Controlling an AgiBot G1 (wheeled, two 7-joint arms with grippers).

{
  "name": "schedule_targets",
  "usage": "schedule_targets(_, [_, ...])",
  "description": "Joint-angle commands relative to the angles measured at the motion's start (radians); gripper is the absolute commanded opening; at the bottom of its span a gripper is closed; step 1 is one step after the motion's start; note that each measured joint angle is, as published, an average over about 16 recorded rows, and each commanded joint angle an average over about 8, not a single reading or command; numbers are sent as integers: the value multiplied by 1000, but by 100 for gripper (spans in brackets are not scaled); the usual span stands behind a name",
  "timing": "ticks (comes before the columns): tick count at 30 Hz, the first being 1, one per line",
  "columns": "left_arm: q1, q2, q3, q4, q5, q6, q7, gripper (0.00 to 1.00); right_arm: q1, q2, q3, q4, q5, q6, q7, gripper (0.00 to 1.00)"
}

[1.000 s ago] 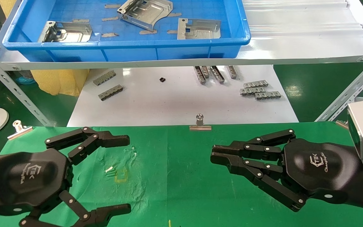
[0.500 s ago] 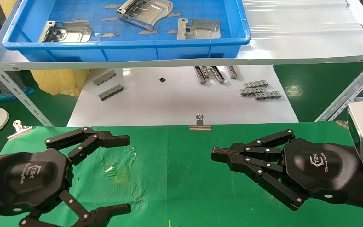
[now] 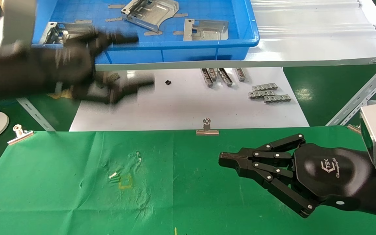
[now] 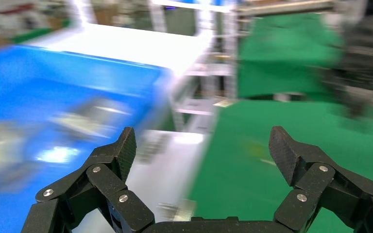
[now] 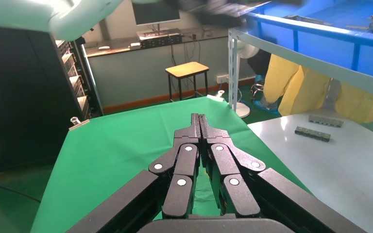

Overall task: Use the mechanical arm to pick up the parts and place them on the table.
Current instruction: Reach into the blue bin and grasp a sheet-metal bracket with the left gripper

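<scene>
Left pincer [image 3: 122, 62] now lifted off the green worktop [image 3: 60, 182], spread wide, heading toward parts [image 3: 206, 30] in the blue bin [image 3: 175, 52]; right pincer [image 3: 227, 160] clenched, empty.

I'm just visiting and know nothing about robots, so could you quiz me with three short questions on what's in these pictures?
1. True or false: the left end effector is up by the blue bin with its fingers spread and nothing in them.
2. How many parts lie in the blue bin?
3. Where is the right end effector? A) inside the bin B) high over the table, fingers closed together C) on the white board

Key: 1 true. 2 three. 3 B.
</scene>
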State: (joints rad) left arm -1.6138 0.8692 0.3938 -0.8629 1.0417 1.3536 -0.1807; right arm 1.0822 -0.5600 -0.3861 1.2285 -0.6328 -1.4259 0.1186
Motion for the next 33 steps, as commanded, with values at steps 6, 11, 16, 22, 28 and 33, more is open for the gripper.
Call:
schedule_targets(6, [-256,205,59,407,167,-217,79,100,0,0,0,0,0,0,0,17])
schedule_targets(11, [-359,345,104,621,261,-410,117,85,0,0,0,0,0,0,0,79])
schedule_targets(16, [-411,430,133,754,312,-528,132,23,0,0,0,0,0,0,0,100])
schedule_targets(22, [-425,475,149,817,334,-592,122,0,0,0,0,0,0,0,0,100])
schedule_targets(28, [-415,484,148,812,327,-615,98,0,0,0,0,0,0,0,0,100])
schedule_targets(33, [-400,487,145,795,315,-647,83,0,0,0,0,0,0,0,0,100])
